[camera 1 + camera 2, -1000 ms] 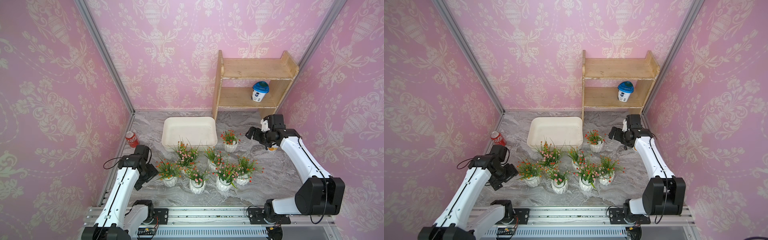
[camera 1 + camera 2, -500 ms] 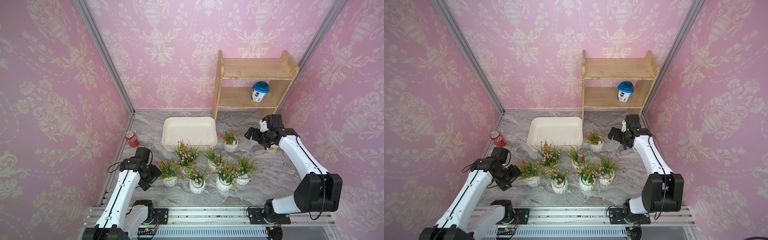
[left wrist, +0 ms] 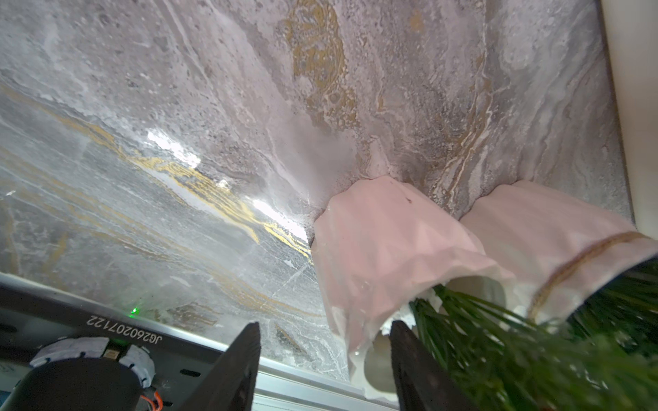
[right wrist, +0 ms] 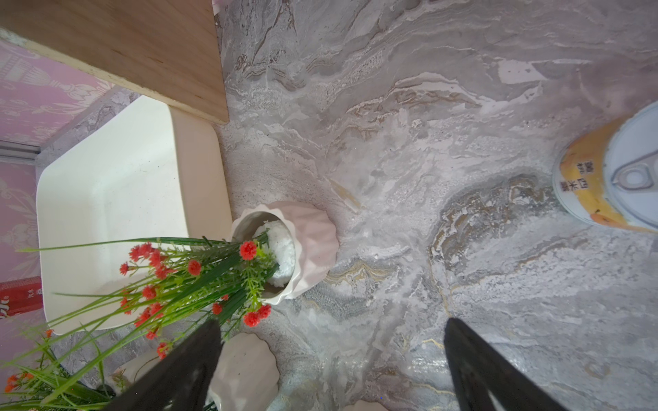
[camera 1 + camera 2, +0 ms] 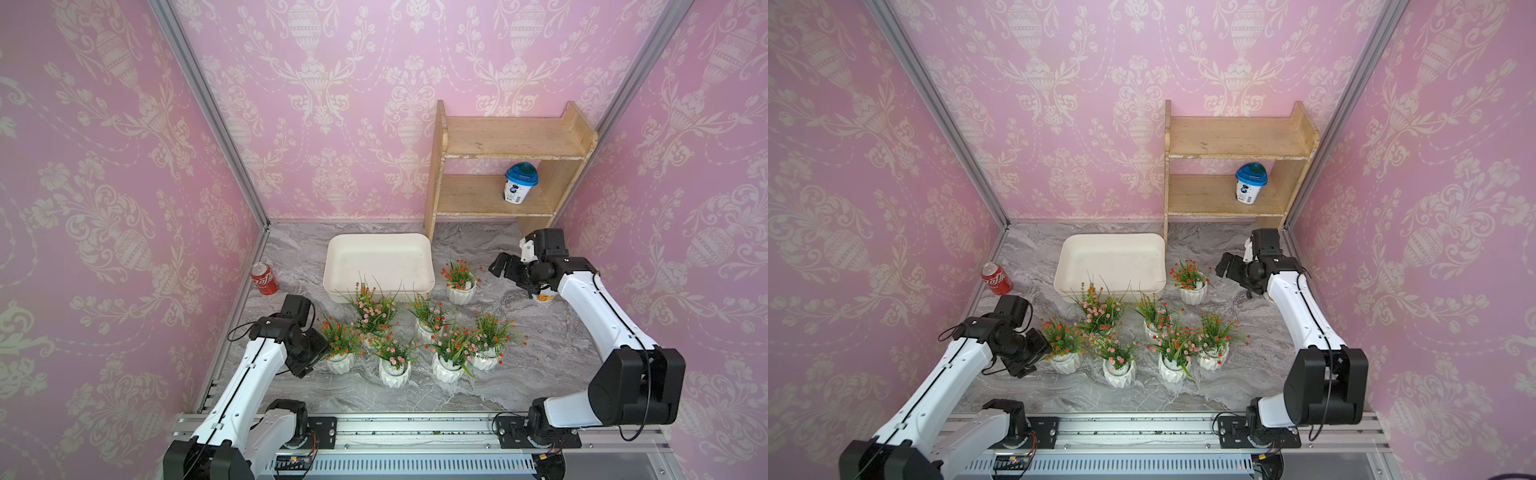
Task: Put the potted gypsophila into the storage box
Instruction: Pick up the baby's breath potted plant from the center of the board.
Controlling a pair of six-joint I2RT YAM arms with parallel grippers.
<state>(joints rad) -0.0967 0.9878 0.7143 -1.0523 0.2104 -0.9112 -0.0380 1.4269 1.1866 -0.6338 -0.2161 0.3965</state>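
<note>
Several potted gypsophila stand in a cluster in front of the cream storage box (image 5: 378, 237) (image 5: 1113, 236), which has nothing in it. My left gripper (image 5: 323, 353) (image 5: 1043, 353) (image 3: 324, 325) is at the leftmost pot (image 5: 340, 364) (image 3: 374, 249). It is open, with one finger at the pot's mouth and the other clear of the outer wall. A second pot (image 3: 534, 227) stands right behind it. My right gripper (image 5: 500, 268) (image 4: 333, 322) hangs open over bare table, to the right of the back right pot (image 5: 460, 293) (image 4: 313, 242) beside the box (image 4: 199, 170).
A red cola can (image 5: 264, 279) stands by the left wall. The wooden shelf (image 5: 511, 141) at the back right holds a blue-lidded cup (image 5: 519, 183). A tin can (image 4: 612, 170) sits under my right forearm. A metal rail (image 5: 415, 432) runs along the front edge.
My left gripper has come down and right to the leftmost pot, and its jaws have narrowed. My right gripper has shifted slightly left, still wide open.
</note>
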